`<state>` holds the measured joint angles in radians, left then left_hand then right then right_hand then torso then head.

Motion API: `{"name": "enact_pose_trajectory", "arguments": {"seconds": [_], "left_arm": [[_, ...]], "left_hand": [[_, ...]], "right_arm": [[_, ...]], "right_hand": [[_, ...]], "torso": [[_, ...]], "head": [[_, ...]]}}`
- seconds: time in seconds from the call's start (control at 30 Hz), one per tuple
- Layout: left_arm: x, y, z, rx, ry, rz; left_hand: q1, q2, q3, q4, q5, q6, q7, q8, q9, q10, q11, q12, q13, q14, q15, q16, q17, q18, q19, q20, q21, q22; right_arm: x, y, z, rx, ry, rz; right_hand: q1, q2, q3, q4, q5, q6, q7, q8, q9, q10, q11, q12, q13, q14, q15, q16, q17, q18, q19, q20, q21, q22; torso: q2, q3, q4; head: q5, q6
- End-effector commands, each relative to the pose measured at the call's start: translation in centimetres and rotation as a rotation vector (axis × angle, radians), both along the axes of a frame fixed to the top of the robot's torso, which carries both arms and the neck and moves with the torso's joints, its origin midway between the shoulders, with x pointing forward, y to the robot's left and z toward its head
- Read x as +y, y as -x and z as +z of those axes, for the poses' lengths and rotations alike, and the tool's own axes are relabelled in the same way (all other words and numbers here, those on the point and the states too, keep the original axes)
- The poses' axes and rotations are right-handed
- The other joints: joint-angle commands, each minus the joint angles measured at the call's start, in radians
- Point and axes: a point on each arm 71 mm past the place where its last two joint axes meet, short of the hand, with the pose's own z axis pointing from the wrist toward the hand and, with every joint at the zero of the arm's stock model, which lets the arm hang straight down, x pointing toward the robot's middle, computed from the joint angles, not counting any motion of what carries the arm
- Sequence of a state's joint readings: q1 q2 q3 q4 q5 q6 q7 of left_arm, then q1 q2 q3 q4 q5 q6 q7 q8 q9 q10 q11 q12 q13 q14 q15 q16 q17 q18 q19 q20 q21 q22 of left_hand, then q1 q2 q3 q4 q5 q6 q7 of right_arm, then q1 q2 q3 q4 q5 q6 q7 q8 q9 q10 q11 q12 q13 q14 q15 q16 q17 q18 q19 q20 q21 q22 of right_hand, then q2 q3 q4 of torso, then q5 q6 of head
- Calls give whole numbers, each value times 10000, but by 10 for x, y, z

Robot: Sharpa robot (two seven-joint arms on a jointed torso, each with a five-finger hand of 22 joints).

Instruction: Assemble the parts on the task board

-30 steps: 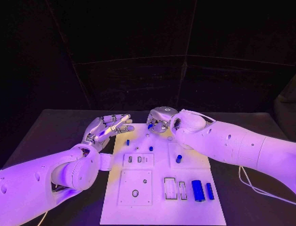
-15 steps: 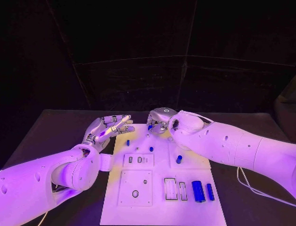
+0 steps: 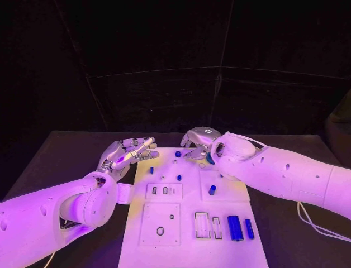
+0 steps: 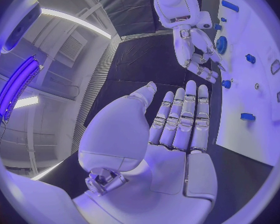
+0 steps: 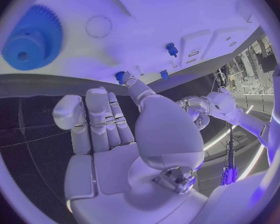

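**Right hand over the far end of the board, blue gear just beside it**

The task board (image 3: pixel 193 223) lies lengthwise away from the robot on the black table (image 3: pixel 55 162), and both arms reach to its far end. The right arm (image 3: pixel 296 176) crosses in low over the board's far right corner; the left arm (image 3: pixel 55 215) runs up beside the board's left edge.

The right hand (image 3: pixel 198 146) hangs over the far end of the board, wrist turned so the fingers point down and back toward the left hand. In the right wrist view its fingers (image 5: pixel 99 119) are bent and pressed side by side, thumb apart, holding nothing. The blue gear (image 5: pixel 33 37) lies flat on the board behind those fingertips, toward the wrist, so the right hand is much the nearer to it. My judgement is that the coming move turns on that short gap: the gear sits behind the fingers, not under them.

The left hand (image 3: pixel 127 152) is just off the board's far left edge, palm facing sideways, fingers (image 4: pixel 180 117) straight and close together, empty.

Small blue pegs (image 3: pixel 179 176) stand upright in the board's middle. Two blue cylinders (image 3: pixel 234 226) lie near the right edge, long axes along the board.
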<state>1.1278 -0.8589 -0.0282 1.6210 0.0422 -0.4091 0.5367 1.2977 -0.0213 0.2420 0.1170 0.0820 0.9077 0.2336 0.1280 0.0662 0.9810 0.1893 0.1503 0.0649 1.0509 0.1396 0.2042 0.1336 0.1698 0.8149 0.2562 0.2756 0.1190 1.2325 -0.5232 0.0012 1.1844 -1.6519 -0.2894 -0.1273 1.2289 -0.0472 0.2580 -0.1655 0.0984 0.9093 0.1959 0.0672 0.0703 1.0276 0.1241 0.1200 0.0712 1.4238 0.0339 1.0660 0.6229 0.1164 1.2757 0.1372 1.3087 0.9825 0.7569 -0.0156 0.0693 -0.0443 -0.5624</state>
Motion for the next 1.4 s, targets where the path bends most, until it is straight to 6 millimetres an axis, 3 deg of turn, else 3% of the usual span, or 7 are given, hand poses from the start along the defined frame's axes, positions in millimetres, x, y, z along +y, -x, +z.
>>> {"name": "enact_pose_trajectory", "arguments": {"seconds": [0.03,0.2,0.37,0.63,0.93,1.17,1.4], "left_arm": [[-1,0,2,-75,46,-176],[1,0,2,-69,40,-167],[1,-1,1,-69,44,-175],[0,-2,0,-59,49,-195],[0,-4,-1,-40,37,-188],[-1,-5,-2,14,35,-228],[-1,-5,-2,36,14,-207]], "left_hand": [[-52,49,15,-58,-10,17,113,-33,-15,2,-3,-37,-10,39,33,-67,10,139,42,16,-27,-15],[-53,53,17,-67,-10,12,112,-38,-15,-4,-2,-44,-10,37,34,-74,10,139,41,17,-32,-19],[-52,56,20,-71,-10,11,111,-39,-15,-5,-2,-46,-10,37,34,-76,10,139,41,17,-34,-21],[-38,78,39,-102,-6,13,104,-44,-13,-4,-7,-54,-9,41,34,-89,13,141,42,18,-45,-31],[-31,88,49,-118,-4,14,101,-46,-12,-3,-9,-58,-8,43,33,-95,15,142,43,18,-49,-35],[-19,110,71,-148,-1,14,98,-52,-11,-3,-10,-66,-7,46,31,-107,17,143,47,19,-58,-44],[-18,122,80,-159,-1,11,101,-56,-11,-6,-9,-72,-7,46,32,-114,18,143,46,19,-64,-49]], "right_arm": [[-16,5,11,-173,-866,-355],[-50,12,14,612,-1340,-1012],[-79,16,11,1477,-1248,-1743],[-100,16,4,2214,-745,-2480],[-96,10,1,2350,-589,-2512],[-87,6,-3,2511,-227,-2319],[-86,3,-5,2452,105,-2251]], "right_hand": [[28,-5,-130,134,132,208,-40,95,21,454,-64,293,61,78,-90,152,175,-35,109,-40,70,153],[-407,-224,-555,688,794,416,-272,129,22,1973,-403,1179,444,262,-339,610,828,-123,404,-261,348,654],[-409,-542,-1284,1278,1019,244,-473,106,-6,2911,-672,2346,1373,395,-573,1106,1573,-198,604,-526,545,994],[691,-440,-2756,2808,1117,-196,-427,297,15,1574,-629,5310,4619,523,-530,2141,3225,-321,869,-494,914,1660],[1046,-314,-2938,3150,1272,-265,-414,411,15,1402,-616,5878,5315,578,-517,2388,3679,-343,926,-476,1004,1819],[1347,-167,-3103,3265,1279,-202,-439,587,21,2481,-632,8809,8568,728,-523,2964,4757,-451,1206,-480,1290,2401],[1460,-132,-3132,3247,1257,-190,-441,626,18,2488,-635,9032,8851,724,-519,3013,4846,-466,1231,-474,1330,2481]], "torso": [[-17,6,-57],[-54,32,-165],[-77,51,-239],[-56,72,-222],[-50,45,-200],[-50,37,-197],[-51,41,-203]], "head": [[-20,27],[-60,47],[-50,54],[-81,41],[-109,8],[-110,-52],[-117,-56]]}}
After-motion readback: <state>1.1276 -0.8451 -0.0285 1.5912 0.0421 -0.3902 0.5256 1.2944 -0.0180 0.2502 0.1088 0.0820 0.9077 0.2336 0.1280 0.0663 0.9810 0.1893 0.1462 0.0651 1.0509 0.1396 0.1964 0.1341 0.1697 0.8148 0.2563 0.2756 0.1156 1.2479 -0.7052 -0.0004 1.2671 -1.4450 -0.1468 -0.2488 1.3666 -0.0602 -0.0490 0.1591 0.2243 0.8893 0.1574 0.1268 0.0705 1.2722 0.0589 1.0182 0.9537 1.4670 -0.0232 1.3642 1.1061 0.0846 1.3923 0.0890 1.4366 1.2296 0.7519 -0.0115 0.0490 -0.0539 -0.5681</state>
